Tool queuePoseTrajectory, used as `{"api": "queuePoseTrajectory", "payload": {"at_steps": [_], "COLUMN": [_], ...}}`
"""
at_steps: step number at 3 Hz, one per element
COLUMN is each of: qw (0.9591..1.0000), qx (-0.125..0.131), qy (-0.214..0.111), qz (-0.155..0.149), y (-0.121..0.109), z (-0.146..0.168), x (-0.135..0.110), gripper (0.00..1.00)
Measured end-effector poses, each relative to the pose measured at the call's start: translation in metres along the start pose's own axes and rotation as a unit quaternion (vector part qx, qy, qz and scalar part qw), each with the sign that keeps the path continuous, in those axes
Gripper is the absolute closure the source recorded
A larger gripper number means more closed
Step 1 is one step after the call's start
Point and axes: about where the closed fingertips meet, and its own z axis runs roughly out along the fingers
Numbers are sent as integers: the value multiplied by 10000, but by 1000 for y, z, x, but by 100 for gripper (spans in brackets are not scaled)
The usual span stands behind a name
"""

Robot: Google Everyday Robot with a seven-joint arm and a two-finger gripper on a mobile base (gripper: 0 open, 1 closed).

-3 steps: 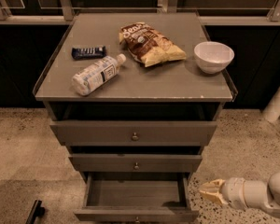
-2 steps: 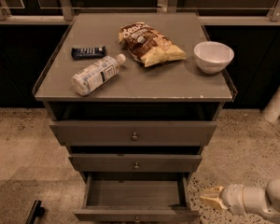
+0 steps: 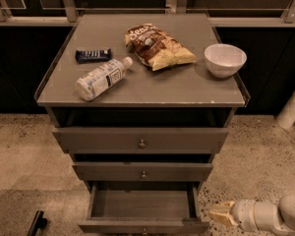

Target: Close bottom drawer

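Down at the right, the claw (image 3: pixel 220 214) hovers just beside the pulled-out bottom drawer's (image 3: pixel 140 204) front corner; it is clenched.

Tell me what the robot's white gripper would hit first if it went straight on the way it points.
Likely the right side wall of the pulled-out grey-brown wooden bottom drawer, near its front corner. The gripper, low at the right, points left at it, though depth is unclear.
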Motion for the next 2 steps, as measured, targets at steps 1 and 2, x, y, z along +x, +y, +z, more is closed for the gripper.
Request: {"api": "queuePoseTrajectory", "payload": {"at_steps": [1,2], "qw": [9990,9958], "qx": [-93,-454], "qy": [-61,-94], "qz": [424,790], "y": [-8,-20], "z": [22,63], "x": [44,92], "gripper": [100,100]}}
